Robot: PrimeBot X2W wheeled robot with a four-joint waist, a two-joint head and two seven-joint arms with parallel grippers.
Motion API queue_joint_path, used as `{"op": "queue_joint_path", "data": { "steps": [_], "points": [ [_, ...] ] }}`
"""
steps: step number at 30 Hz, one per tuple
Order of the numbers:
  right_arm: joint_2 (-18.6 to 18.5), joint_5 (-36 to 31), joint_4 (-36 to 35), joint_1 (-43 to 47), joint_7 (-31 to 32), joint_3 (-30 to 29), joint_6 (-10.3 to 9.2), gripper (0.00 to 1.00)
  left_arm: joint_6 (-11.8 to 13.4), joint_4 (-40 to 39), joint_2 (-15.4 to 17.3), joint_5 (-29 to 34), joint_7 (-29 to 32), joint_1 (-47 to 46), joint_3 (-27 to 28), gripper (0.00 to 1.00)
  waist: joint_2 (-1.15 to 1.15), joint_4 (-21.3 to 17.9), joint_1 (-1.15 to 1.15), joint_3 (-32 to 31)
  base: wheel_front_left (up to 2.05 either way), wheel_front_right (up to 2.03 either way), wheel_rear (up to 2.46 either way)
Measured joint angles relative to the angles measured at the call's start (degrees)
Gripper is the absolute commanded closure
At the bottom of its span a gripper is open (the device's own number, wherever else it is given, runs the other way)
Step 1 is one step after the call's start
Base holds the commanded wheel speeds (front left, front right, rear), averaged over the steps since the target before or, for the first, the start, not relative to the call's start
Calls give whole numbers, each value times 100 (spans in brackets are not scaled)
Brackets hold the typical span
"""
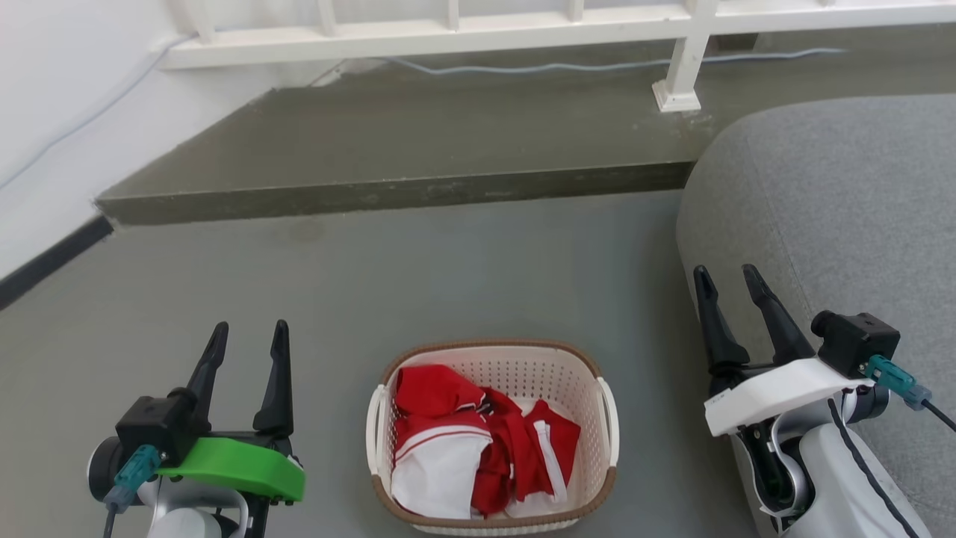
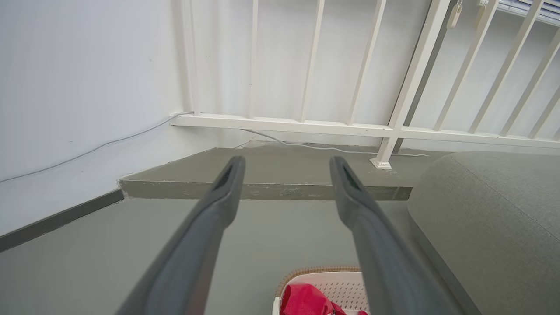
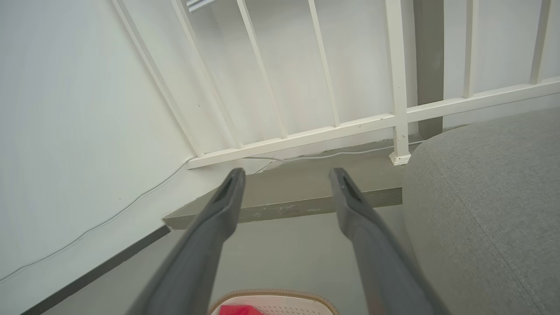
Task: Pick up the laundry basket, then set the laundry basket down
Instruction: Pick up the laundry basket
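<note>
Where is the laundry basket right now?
In the head view the laundry basket stands on the floor at bottom centre, between the open left gripper and open right gripper, touched by neither; the grey sofa lies to its right.

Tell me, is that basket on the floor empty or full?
Partly full. The laundry basket holds crumpled red and white clothes covering most of its bottom, while its back wall stays bare.

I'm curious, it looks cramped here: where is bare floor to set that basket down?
Widest bare floor lies between the laundry basket and the raised step, stretching left to the wall. Right is crowded: the grey sofa sits beside the right gripper.
</note>
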Motion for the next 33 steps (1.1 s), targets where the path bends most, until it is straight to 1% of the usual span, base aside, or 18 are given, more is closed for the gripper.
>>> {"op": "queue_joint_path", "data": {
  "steps": [7, 9, 13, 18, 27, 33],
  "points": [
    [5, -102, 35, -12, 0, -5, 4, 0, -48, -7, -10, 0, 0, -56, -12, 0, 0, -36, 0, 269, 0, 0, 0],
    [14, -104, 48, -29, 0, -11, 34, 0, -49, -10, -11, 0, 0, -115, -9, 0, 0, -49, 0, 374, 0, 0, 0],
    [15, -111, 132, -119, 0, -34, 36, 0, -52, 2, -13, 0, 0, -154, -23, 0, 0, -76, 0, 618, 0, 0, 0],
    [4, -148, 264, -288, -1, -136, 35, 0, -68, 56, -20, -2, 0, -437, -29, 0, 0, -95, 0, 971, 0, 0, 0],
    [-19, -170, 657, -756, -9, -200, 34, 0, -119, 463, -25, -4, -1, -960, -103, 0, 0, -91, 0, 1671, 0, 0, 0],
    [-13, -190, 1072, -1072, -9, -190, 35, 0, -126, 940, -13, -8, -1, -1325, -213, 0, 0, -73, 0, 2130, 0, 0, 0]
  ]
}}
